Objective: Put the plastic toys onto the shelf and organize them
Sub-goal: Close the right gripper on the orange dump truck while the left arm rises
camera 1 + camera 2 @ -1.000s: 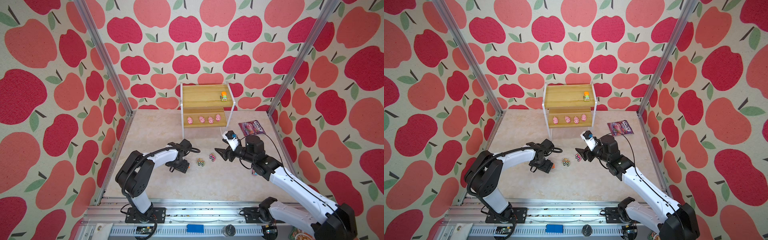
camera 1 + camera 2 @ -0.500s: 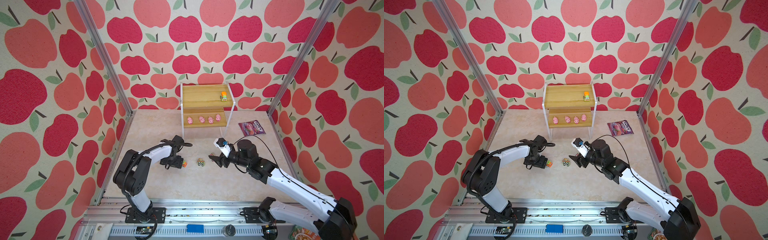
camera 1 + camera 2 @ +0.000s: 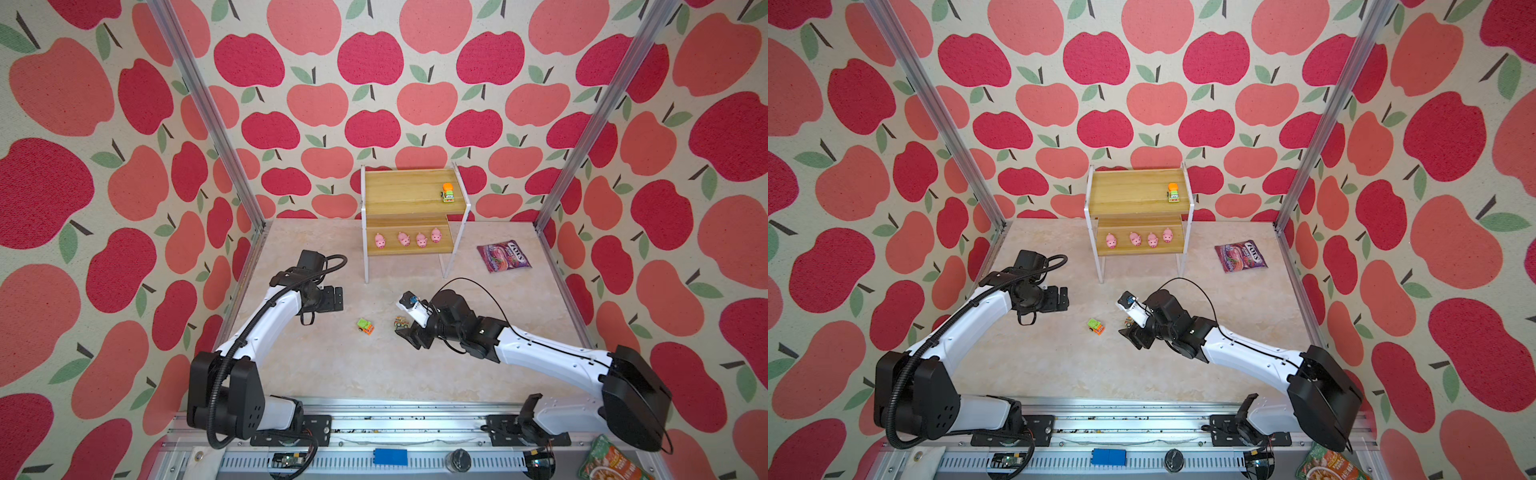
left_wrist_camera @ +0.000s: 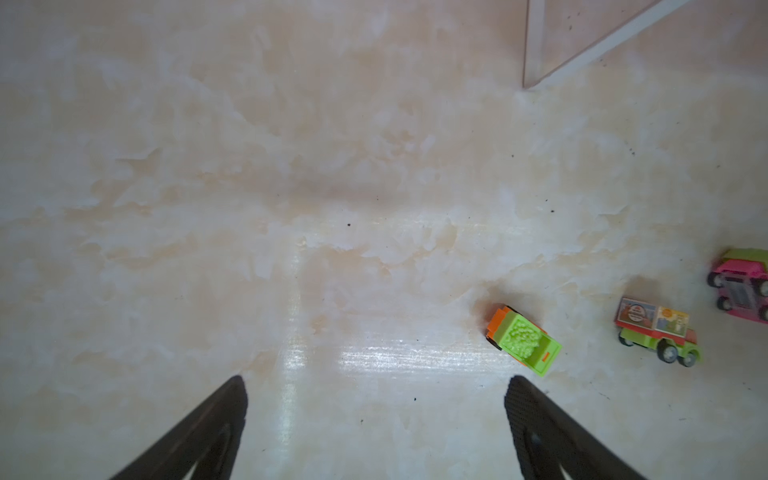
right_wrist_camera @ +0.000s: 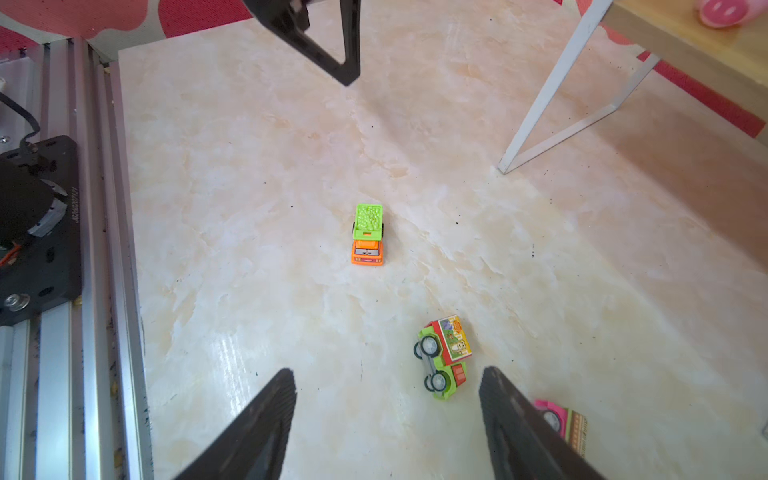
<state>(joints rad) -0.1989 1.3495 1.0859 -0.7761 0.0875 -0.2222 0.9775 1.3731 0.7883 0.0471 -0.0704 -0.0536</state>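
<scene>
Four pigs (image 3: 403,239) and one car (image 3: 447,193) shelved, three cars (image 4: 523,340) waiting in front of the shelf (image 3: 399,191), left gripper (image 4: 376,386) and right gripper (image 5: 386,378) gaping, empty.

Four pigs (image 3: 403,239) on shelf (image 3: 405,195), lower board; orange car (image 3: 447,193) on top; dump truck (image 3: 365,326), tipped box truck (image 5: 446,353), pink car (image 4: 742,291) on table (image 3: 332,374)

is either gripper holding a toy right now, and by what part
Nothing is held: the left gripper and right gripper both stand open; the green-and-orange dump truck and tipped truck lie free.
</scene>
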